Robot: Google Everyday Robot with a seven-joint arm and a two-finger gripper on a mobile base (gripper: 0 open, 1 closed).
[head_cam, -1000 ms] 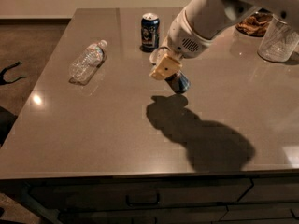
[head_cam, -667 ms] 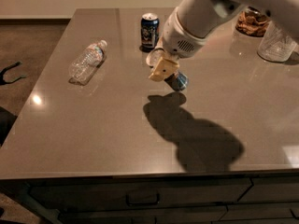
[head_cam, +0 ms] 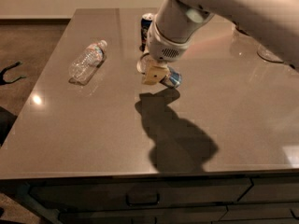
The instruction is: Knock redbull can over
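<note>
The redbull can [head_cam: 171,78] shows as a blue-and-silver shape held in my gripper, above the grey table [head_cam: 93,125]. It looks tipped over, and its left part is hidden behind the gripper. The gripper hangs from the big white arm [head_cam: 180,24] that reaches in from the upper right. It sits close above the table and is closed around the can. A shorter dark blue can [head_cam: 146,25] stands upright behind it, partly hidden by the arm.
A clear plastic water bottle [head_cam: 87,61] lies on its side at the left. Glassware [head_cam: 269,53] stands at the back right, partly behind the arm. The arm's shadow falls on the table's front middle. Drawers run under the front edge.
The arm and gripper have moved left and slightly toward the front. The redbull can in the gripper has shifted left with it and now looks more tipped.
</note>
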